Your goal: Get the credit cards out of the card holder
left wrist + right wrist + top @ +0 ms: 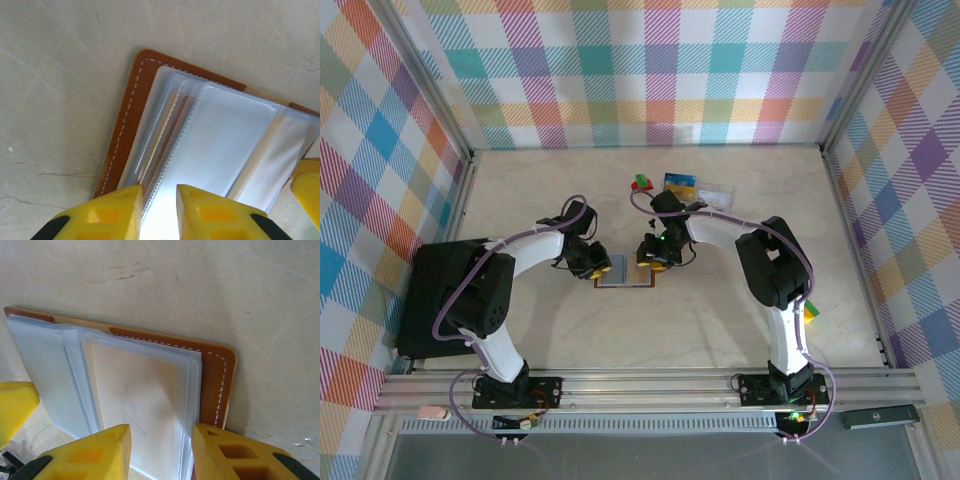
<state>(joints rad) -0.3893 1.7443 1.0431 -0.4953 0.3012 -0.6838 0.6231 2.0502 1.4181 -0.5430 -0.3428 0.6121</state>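
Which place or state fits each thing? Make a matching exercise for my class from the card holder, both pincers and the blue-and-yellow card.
Things:
1. card holder
2. left pincer
3. right pincer
4. blue-and-yellow card

Places or states:
A. at the holder's right edge
B. at the far side of the table
C. lying open, clear sleeves facing up
D. at the holder's left edge

Pairs: 1-C; 2-D; 3-A; 4-B

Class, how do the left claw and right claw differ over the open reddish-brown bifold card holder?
The left claw's fingers stand close together; the right claw's stand wider apart. The left claw is at the reddish-brown card holder's left half, the right claw at its right half. Both have yellow fingers.
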